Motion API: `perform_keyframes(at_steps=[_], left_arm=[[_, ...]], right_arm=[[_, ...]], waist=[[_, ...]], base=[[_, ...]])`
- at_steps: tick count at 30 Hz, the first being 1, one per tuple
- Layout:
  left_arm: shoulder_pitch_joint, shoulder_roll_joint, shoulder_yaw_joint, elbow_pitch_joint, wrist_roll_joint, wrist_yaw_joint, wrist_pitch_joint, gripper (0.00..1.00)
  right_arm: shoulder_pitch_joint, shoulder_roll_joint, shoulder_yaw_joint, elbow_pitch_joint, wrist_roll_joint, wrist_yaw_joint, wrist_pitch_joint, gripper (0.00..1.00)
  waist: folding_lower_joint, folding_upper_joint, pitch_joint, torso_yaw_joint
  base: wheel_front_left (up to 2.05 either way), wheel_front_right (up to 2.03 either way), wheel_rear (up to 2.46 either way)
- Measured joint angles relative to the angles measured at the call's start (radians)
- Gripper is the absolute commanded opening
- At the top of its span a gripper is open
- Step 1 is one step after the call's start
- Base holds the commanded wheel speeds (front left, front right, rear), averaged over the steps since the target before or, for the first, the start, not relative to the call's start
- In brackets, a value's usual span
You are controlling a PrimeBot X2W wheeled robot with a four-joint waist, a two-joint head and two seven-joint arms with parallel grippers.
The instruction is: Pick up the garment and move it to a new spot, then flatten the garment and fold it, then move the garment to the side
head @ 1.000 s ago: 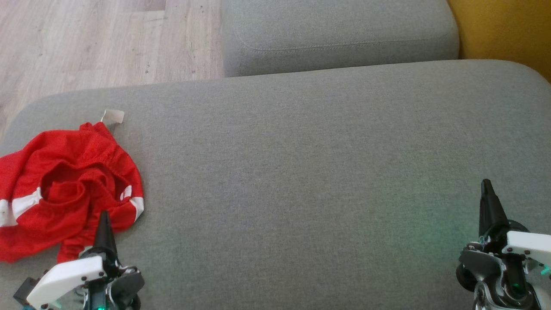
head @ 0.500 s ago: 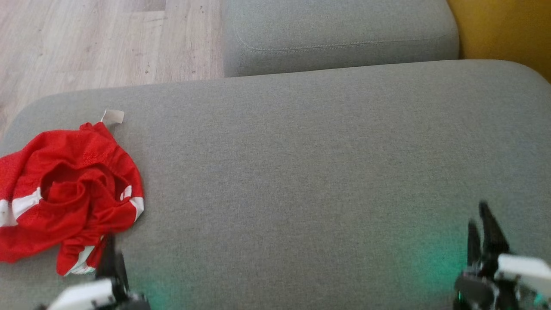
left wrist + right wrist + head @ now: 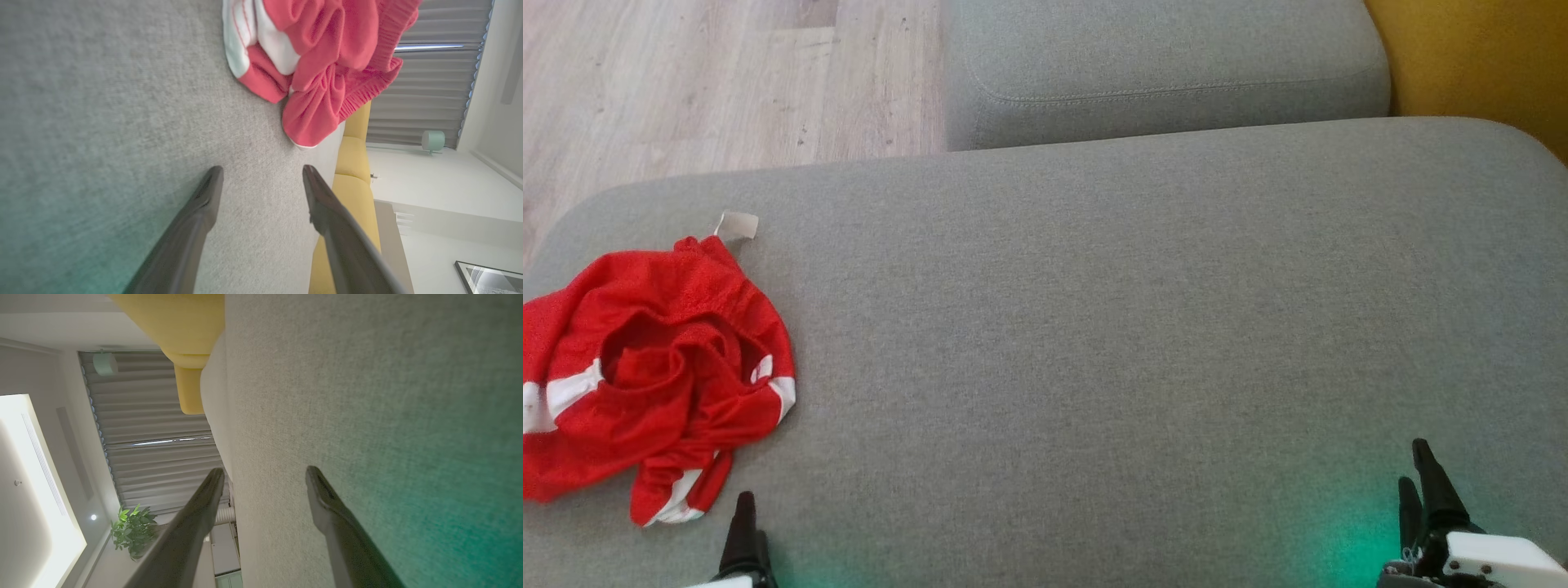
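A crumpled red garment (image 3: 654, 367) with white stripes and a small pale tag lies at the left end of the grey sofa cushion (image 3: 1094, 327). The left wrist view has the garment (image 3: 322, 61) bunched ahead of my left gripper (image 3: 261, 173), apart from it. My left gripper (image 3: 745, 510) is open at the bottom edge of the head view, just below and right of the garment's lower corner, with nothing between its fingers. My right gripper (image 3: 1417, 469) stands open at the lower right over bare cushion, and its fingers (image 3: 196, 522) are spread with nothing held.
A second grey cushion (image 3: 1160, 65) sits behind, with a yellow cushion (image 3: 1478, 57) at the top right. Wooden floor (image 3: 703, 82) lies beyond the sofa's far left edge. Green light from the grippers tints the cushion near both arms.
Both grippers have drawn back toward the bottom edge of the head view. The left gripper came off the garment's lower edge, uncovering its white-striped corner.
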Motion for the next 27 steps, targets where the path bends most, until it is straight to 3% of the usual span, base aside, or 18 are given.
perform_keyframes(at_steps=[18,27], left_arm=[[0.000,0.000,-0.034,-0.120,0.267,0.002,-0.052,1.00],[-0.001,0.001,-0.086,-0.166,0.435,0.028,-0.076,1.00]], right_arm=[[0.000,0.000,0.032,-0.070,-0.287,0.000,-0.052,1.00],[-0.002,0.000,0.067,-0.099,-0.439,0.000,-0.081,1.00]], waist=[[0.0000,0.0000,-0.008,0.000],[0.0000,0.0000,-0.016,0.000]], base=[[0.00,0.00,0.00],[0.00,0.00,0.00]])
